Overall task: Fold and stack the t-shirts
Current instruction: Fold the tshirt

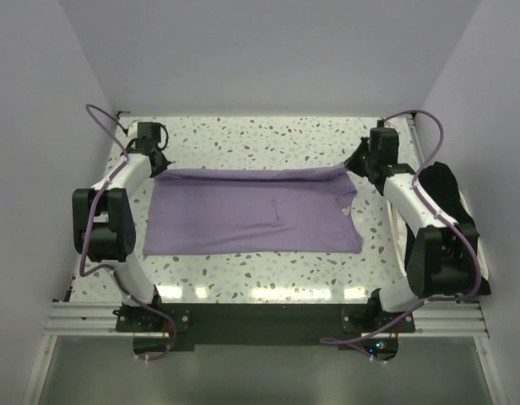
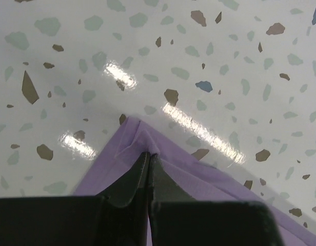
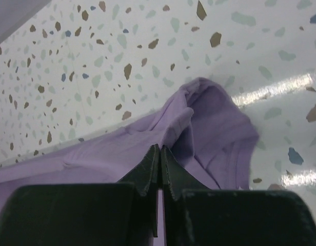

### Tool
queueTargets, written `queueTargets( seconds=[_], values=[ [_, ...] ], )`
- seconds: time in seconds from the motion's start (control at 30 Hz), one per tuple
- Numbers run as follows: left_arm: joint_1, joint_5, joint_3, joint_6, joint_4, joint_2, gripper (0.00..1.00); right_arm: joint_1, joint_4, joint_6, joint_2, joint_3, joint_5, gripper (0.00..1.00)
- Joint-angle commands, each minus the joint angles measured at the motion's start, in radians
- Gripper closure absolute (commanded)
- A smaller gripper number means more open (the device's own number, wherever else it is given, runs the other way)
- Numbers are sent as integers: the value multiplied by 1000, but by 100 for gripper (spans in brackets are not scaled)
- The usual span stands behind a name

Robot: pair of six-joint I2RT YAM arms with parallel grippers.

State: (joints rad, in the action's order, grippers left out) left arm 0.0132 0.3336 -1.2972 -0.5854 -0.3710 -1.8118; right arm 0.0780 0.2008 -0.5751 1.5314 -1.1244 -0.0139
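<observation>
The lavender t-shirt (image 1: pixel 251 215) lies spread flat across the middle of the table, folded into a wide rectangle. My left gripper (image 1: pixel 161 171) is at its far left corner. In the left wrist view that gripper (image 2: pixel 149 154) is shut on the purple corner (image 2: pixel 132 134), which bunches at the fingertips. My right gripper (image 1: pixel 354 166) is at the far right corner. In the right wrist view it (image 3: pixel 161 147) is shut on a rumpled fold of the purple cloth (image 3: pixel 219 123). The black t-shirt (image 1: pixel 446 190) lies heaped at the table's right edge, partly behind the right arm.
The speckled white table (image 1: pixel 260 135) is walled by pale panels at the back and on both sides. Purple cables (image 1: pixel 100 118) loop from each arm. The arm bases sit on a black rail (image 1: pixel 260 316) at the near edge.
</observation>
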Motion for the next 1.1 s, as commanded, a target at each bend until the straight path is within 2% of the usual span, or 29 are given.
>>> queueTargets(
  seconds=[0.0, 0.23, 0.47, 1.07],
  values=[
    [10, 24, 62, -45, 61, 100, 100, -4, -28, -37, -118, 95, -15, 100],
    [10, 19, 225, -109, 84, 210, 100, -4, 17, -45, -235, 201, -9, 100],
    [8, 24, 295, -145, 84, 262, 100, -3, 34, -39, -332, 305, 11, 100],
    [10, 30, 486, -209, 135, 410, 100, 16, 69, -35, -433, 433, 51, 100]
  ],
)
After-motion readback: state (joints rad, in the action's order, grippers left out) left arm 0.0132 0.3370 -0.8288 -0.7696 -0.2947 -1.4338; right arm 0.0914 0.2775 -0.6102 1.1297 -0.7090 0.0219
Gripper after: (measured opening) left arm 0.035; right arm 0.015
